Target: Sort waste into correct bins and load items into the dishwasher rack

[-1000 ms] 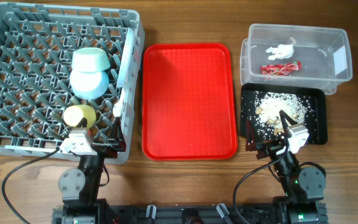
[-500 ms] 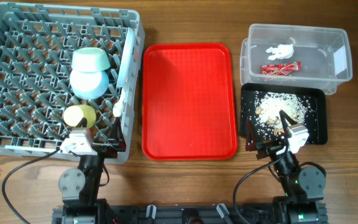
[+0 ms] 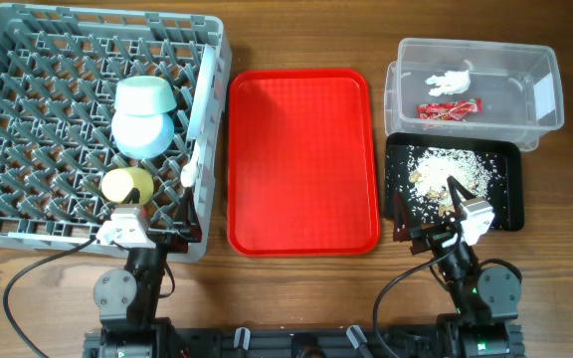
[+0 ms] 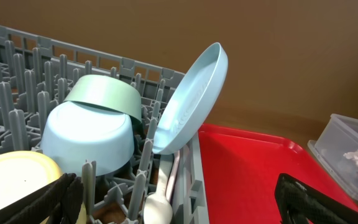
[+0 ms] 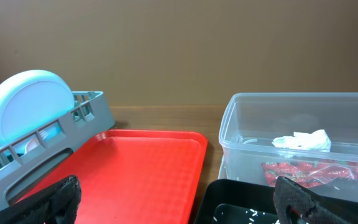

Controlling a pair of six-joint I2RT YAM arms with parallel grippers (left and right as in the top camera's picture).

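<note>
Spanning the whole overhead view, a wood-grain table carries everything; a plain brown wall closes the room behind it in both wrist views. Surface looks dry and unmarked where it shows.

Rack sits at the left, red tray in the middle, tub at the far right, and black tray just beside the tub on the near side.

In the rack: two bowls upturned, one lapping the other; cup just nearside of them; plate on edge and tilted against the right wall, spoon at its foot. Fork cannot be told apart.

In the tub: tissue and wrapper, near each other. Crumbs lie scattered in the black tray.

Left gripper sits at the rack's near edge, fingers wide apart, nothing between them. Right gripper sits at the black tray's near edge, fingers likewise spread and holding nothing
</note>
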